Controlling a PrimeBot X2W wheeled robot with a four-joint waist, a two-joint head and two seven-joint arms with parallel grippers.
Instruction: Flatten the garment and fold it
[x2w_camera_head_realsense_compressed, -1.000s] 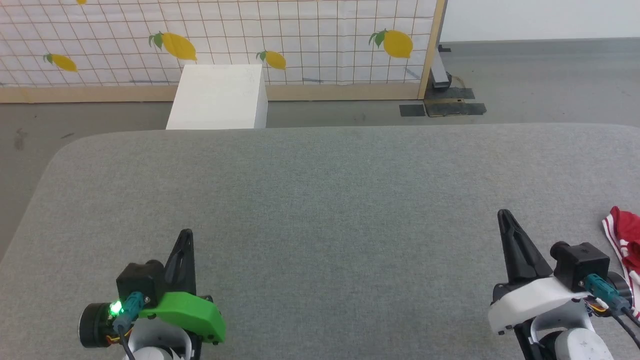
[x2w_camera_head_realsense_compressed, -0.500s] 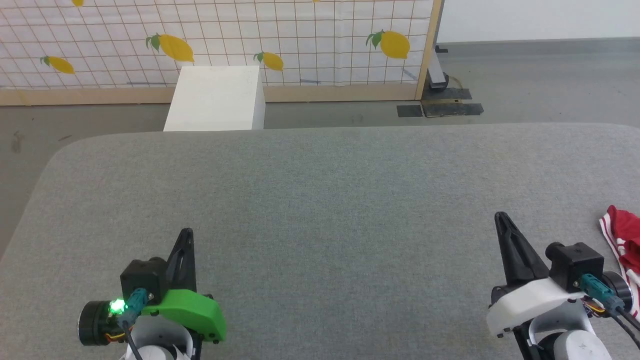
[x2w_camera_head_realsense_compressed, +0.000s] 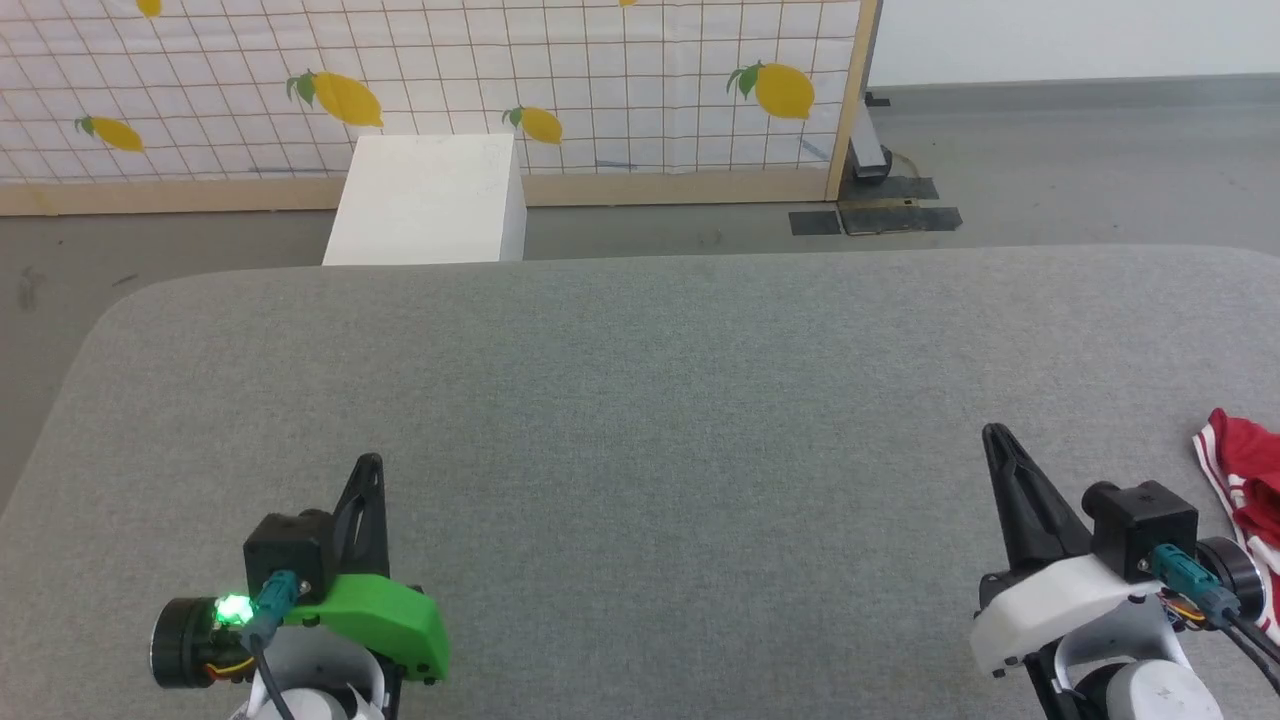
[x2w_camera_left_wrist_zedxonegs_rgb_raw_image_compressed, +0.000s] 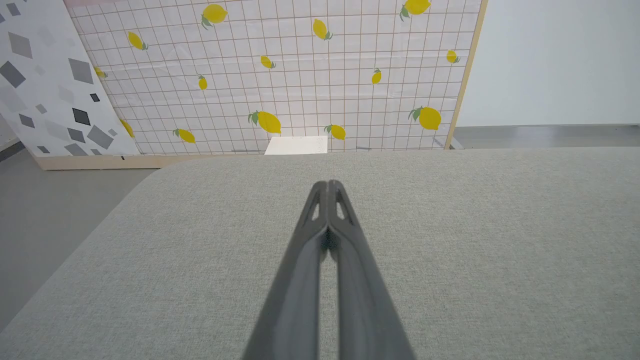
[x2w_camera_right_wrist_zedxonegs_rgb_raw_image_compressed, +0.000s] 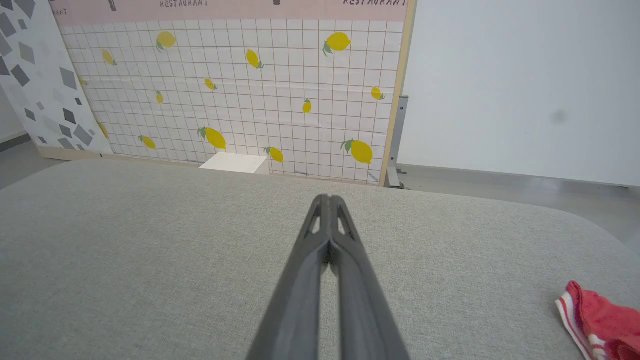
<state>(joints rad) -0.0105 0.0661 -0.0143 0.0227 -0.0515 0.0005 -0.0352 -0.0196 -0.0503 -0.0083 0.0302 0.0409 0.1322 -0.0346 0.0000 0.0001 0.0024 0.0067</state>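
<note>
A bunched corner of the red garment (x2w_camera_head_realsense_compressed: 1245, 470) with red-white striped trim lies at the right edge of the grey table (x2w_camera_head_realsense_compressed: 640, 400); most of it runs out of the head view. It also pokes into the right wrist view as the garment (x2w_camera_right_wrist_zedxonegs_rgb_raw_image_compressed: 597, 322) at the lower right. My right gripper (x2w_camera_head_realsense_compressed: 992, 438) rests low on the right, shut and empty, a short way left of the garment. My left gripper (x2w_camera_head_realsense_compressed: 370, 466) sits at the lower left, also shut and empty. In the wrist views the left gripper (x2w_camera_left_wrist_zedxonegs_rgb_raw_image_compressed: 327, 184) and right gripper (x2w_camera_right_wrist_zedxonegs_rgb_raw_image_compressed: 327, 199) have their fingertips pressed together.
A white box (x2w_camera_head_realsense_compressed: 425, 200) stands on the floor beyond the table's far edge. Behind it runs a lemon-print grid panel (x2w_camera_head_realsense_compressed: 600, 80) with a wooden frame. The table's rounded left corner (x2w_camera_head_realsense_compressed: 110, 310) drops off to grey floor.
The whole head view has drifted slightly, so the camera moved. Both grippers stay shut in place and the garment lies as before.
</note>
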